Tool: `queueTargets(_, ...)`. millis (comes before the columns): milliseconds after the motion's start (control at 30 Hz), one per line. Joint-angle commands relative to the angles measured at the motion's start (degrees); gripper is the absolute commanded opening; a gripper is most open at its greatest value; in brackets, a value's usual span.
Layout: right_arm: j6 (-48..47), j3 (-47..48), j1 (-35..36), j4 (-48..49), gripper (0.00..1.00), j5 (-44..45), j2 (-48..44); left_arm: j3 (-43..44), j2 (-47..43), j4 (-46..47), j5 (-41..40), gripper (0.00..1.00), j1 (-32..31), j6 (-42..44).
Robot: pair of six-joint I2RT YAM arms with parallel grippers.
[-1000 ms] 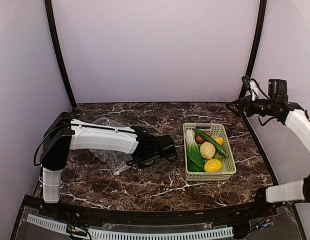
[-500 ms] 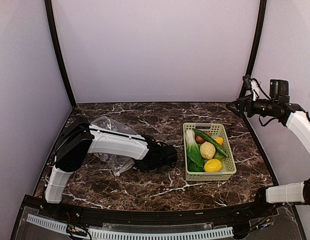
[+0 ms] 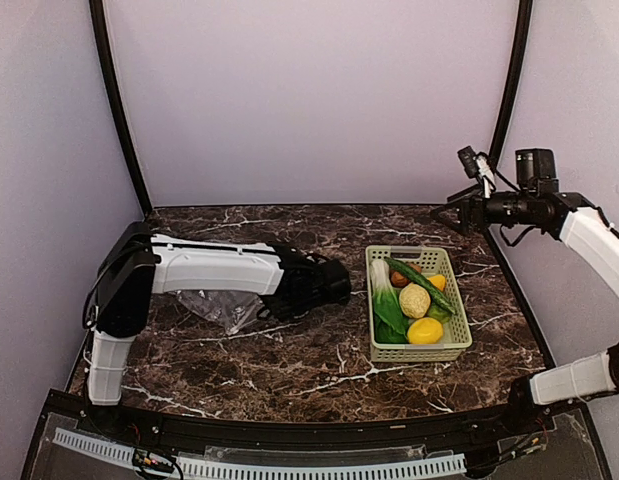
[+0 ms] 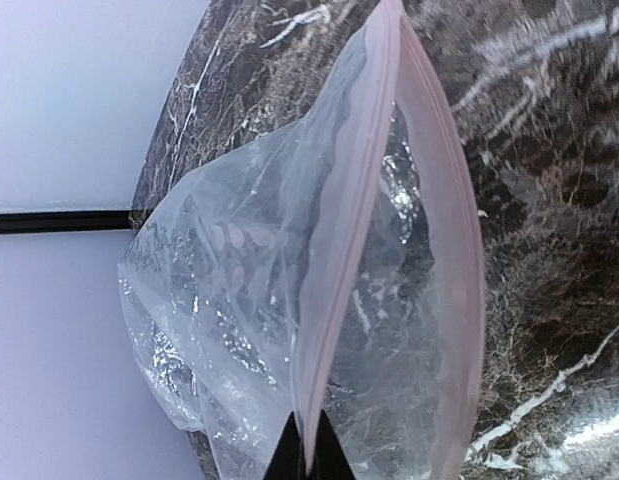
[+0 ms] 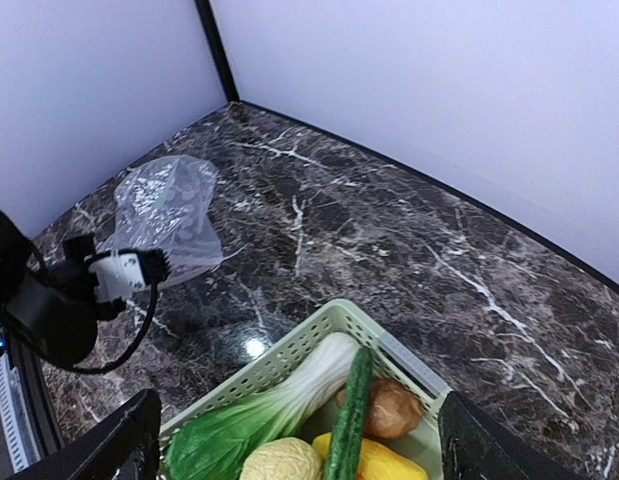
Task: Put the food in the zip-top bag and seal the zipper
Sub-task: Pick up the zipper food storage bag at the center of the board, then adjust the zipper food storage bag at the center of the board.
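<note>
The light green slotted basket (image 3: pixel 419 353) stands on the dark marbled tabletop (image 3: pixel 319 370), and all the food lies inside it. The bok choy (image 3: pixel 385 305) runs along the basket's left wall, white stem toward the far end and leaves toward the near end. The lemon (image 3: pixel 425 331) sits in the basket's near right corner, with the tan bumpy lump (image 3: pixel 415 300) just beyond it at the middle. The long green vegetable (image 3: pixel 419 280) lies slantwise across the basket from far left to right. The orange fruit (image 3: pixel 438 283) sits against the right wall and the lime (image 3: pixel 438 313) peeks out below it. A small brown piece (image 3: pixel 399 279) rests at the basket's far end.

The zip-top bag (image 3: pixel 221 305) lies crumpled on the tabletop well to the left of the basket, holding no food. The left arm stretches low toward the basket and doubles back, so the left hand (image 3: pixel 274 302) sits between the bag and the basket, facing away from the basket. Its fingertips (image 4: pixel 286 462) are pressed together on one lip of the bag's mouth, pinching the zipper (image 4: pixel 334 260). The other lip bows away from it, so the mouth gapes unsealed.

The right hand (image 3: pixel 451 216) hangs in the air beyond the basket's far right corner, well above it, tilted down toward the basket. Its fingers are spread wide and hold nothing.
</note>
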Motion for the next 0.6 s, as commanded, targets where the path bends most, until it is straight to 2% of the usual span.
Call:
queueTargets(0, -0.90, 5.72, 8.97, -3.30, 0.93, 2.17, 5.16, -3.19, -12.99, 6.19, 9.81, 0.01, 3.48, -2.26)
queueTargets(200, 3.06, 12.67, 20.35, -4.30, 0.89, 4.39, 16.17, -7.90, -21.80, 17.52, 14.06, 0.01, 4.62, -6.94)
queueTargets(300, 5.54, 18.32, 24.16, -4.98, 0.87, 4.88, 21.39, -9.44, -24.11, 21.40, 13.63, 0.01, 4.62, -8.73)
queueTargets(567, 15.19, 31.56, 31.49, -4.38, 0.90, 4.30, 32.91, -14.41, -28.45, 30.69, 14.21, 0.01, 4.67, -12.98)
